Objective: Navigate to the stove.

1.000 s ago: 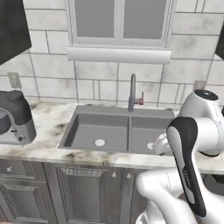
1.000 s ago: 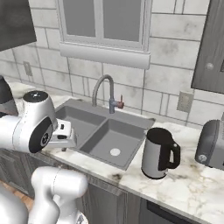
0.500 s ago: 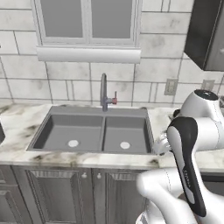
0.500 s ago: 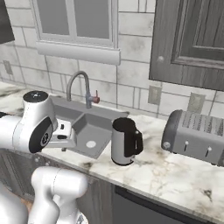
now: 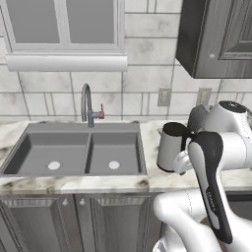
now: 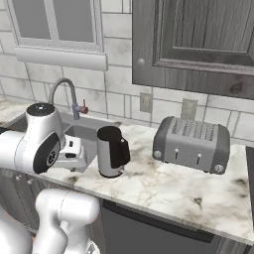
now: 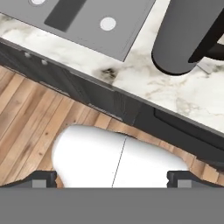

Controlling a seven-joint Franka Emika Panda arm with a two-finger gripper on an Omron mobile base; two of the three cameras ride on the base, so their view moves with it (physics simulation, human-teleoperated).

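Whole view has slid along since a second ago because my base drives sideways: the coffee machine is gone from the left base view, and the sink (image 5: 74, 152) now sits left. I see a marble bench (image 6: 168, 186) under a tiled wall, with a silver kettle (image 6: 112, 151) just beside the sink and a silver toaster (image 6: 191, 143) further right. Dark cabinets hang above, wood floor (image 7: 30, 127) below. The hand's (image 7: 112, 178) fingertips sit wide apart, holding nothing. Just the stove's dark edge in my views yet.
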